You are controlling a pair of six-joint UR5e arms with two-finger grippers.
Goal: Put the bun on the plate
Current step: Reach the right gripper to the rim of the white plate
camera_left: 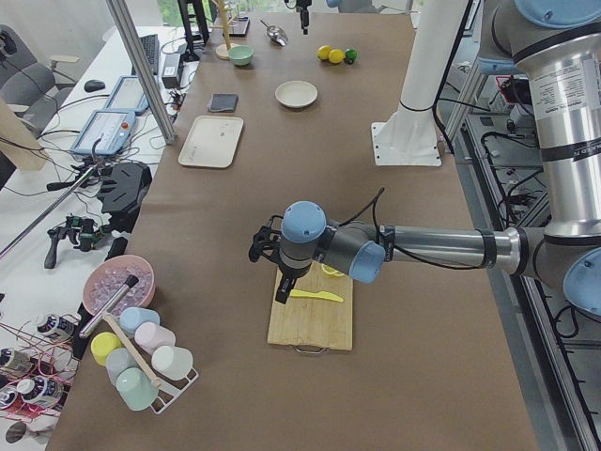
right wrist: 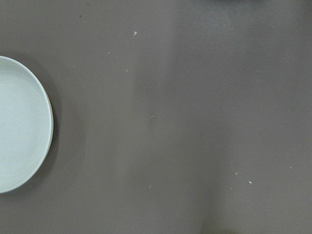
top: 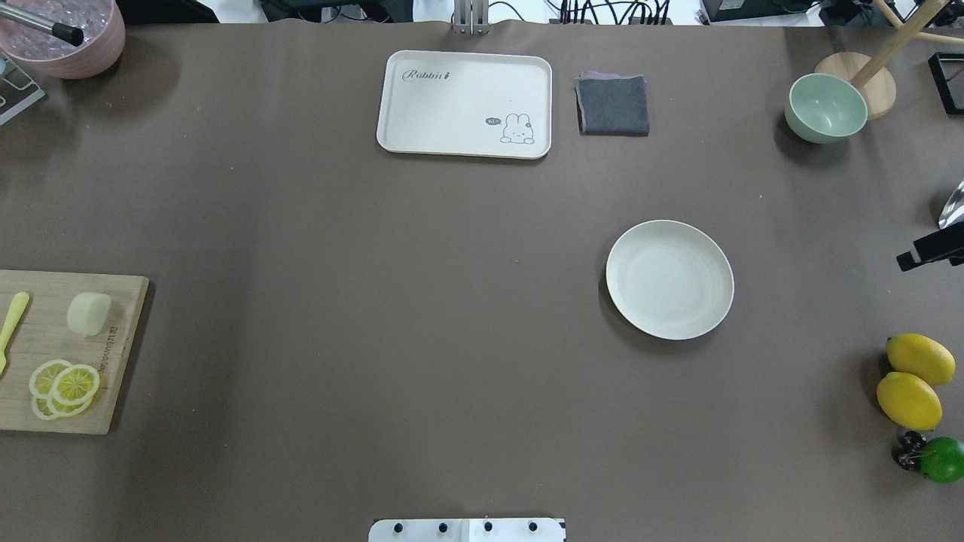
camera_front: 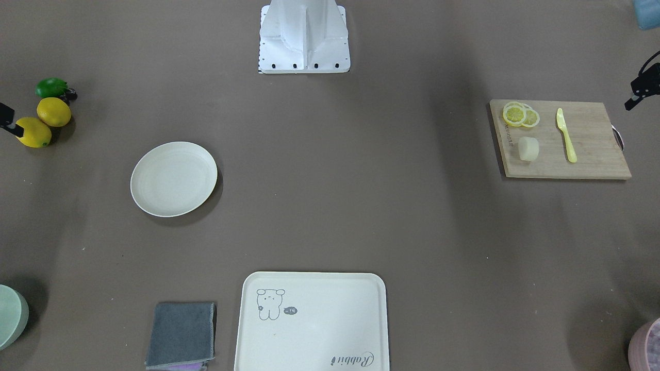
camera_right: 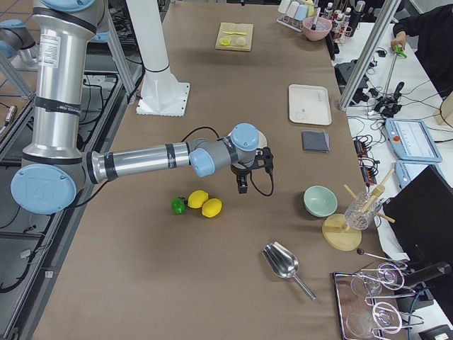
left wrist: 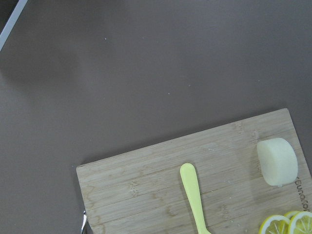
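Pale cream bun (camera_front: 528, 148), smooth, rounded one side and flat the other, lying on grainy wooden cutting board (camera_front: 593, 149) beside translucent lemon slices (camera_front: 520, 115) and yellow plastic knife (camera_front: 566, 135). Matte off-white round plate (camera_front: 174, 179) well apart. Left gripper (camera_left: 280, 287) over board, right gripper (camera_right: 243, 185) near plate; finger spread impossible to tell.

Plate (top: 669, 279) lies flat on the brown surface (top: 376, 301). Bun (top: 88, 312) sits far to the plate's left, well apart from it, on a wooden cutting board (top: 113, 361). Same board carries lemon slices (top: 65, 388) and a yellow knife (top: 13, 320). Beyond the plate: grey cloth (top: 612, 105), with a cream tray (top: 465, 75) further left. Green bowl (top: 825, 108) beyond-right of the plate. Two lemons (top: 911, 380) and a lime (top: 941, 459) near-right of the plate.
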